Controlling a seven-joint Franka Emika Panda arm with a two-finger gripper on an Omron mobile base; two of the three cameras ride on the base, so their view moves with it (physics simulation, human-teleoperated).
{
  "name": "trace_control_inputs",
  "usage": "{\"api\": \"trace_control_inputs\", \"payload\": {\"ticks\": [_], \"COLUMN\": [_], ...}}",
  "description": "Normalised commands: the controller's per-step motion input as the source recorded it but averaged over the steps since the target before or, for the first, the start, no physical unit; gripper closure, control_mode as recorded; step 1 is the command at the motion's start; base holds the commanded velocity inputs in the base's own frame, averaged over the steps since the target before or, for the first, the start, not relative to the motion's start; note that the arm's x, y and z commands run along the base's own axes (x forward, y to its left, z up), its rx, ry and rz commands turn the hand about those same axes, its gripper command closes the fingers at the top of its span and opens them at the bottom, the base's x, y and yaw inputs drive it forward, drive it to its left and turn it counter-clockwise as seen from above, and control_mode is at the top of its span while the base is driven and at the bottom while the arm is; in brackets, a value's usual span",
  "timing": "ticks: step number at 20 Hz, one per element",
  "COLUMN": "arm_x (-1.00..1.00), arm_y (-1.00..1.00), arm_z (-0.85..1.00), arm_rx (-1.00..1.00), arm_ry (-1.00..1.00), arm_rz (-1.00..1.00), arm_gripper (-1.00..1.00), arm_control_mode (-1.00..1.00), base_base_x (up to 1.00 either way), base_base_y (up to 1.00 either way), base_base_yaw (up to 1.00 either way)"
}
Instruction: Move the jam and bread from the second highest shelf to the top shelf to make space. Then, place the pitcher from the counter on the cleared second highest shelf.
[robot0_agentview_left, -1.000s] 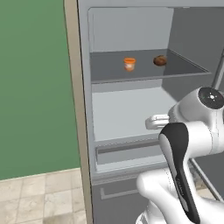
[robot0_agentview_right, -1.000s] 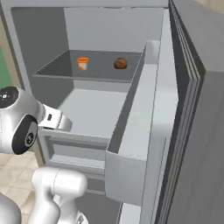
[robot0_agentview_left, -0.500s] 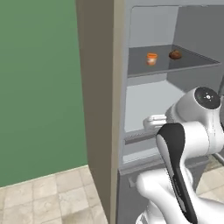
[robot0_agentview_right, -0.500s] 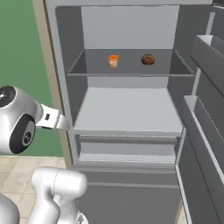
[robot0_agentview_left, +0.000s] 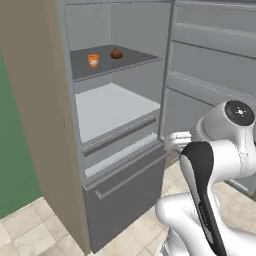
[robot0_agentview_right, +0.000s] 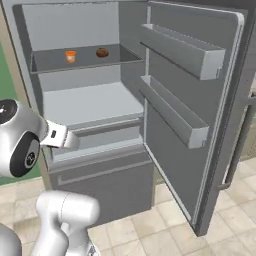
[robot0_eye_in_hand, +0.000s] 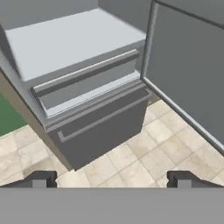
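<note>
Claw (robot0_eye_in_hand: 111, 179) spread wide, empty, fingertips (robot0_eye_in_hand: 40, 178) at bottom of hand view, over tiled floor (robot0_eye_in_hand: 144, 153) before fridge drawer (robot0_eye_in_hand: 103, 127). Above drawer, pale second highest shelf (robot0_eye_in_hand: 65, 41) at upper left of hand view, bare. In left base view, jam (robot0_agentview_left: 93, 60) and bread (robot0_agentview_left: 116, 53) near each other, apart, on dark top shelf (robot0_agentview_left: 135, 59), upper centre. Fridge door (robot0_agentview_right: 200, 125) open, right of right base view.
</note>
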Motion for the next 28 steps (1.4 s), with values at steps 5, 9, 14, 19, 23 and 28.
{"api": "trace_control_inputs", "payload": {"ticks": [5,9,14,19,23,28], "arm_x": [0.00,0.00,0.00,0.00,0.00,0.00], "arm_y": [0.00,0.00,0.00,0.00,0.00,0.00], "arm_z": [0.00,0.00,0.00,0.00,0.00,0.00], "arm_rx": [0.00,0.00,0.00,0.00,0.00,0.00], "arm_ry": [0.00,0.00,0.00,0.00,0.00,0.00], "arm_rz": [0.00,0.00,0.00,0.00,0.00,0.00], "arm_gripper": [-1.00,-1.00,-1.00,-1.00,-1.00,-1.00], "arm_control_mode": [1.00,1.00,1.00,1.00,1.00,1.00], "base_base_x": [-0.39,-0.39,-0.46,-0.34,0.00,-0.13], "base_base_y": [0.00,0.00,0.00,-0.03,-0.08,-0.04], "base_base_yaw": [-0.72,-0.73,-0.73,-0.71,-0.60,-0.48]}}
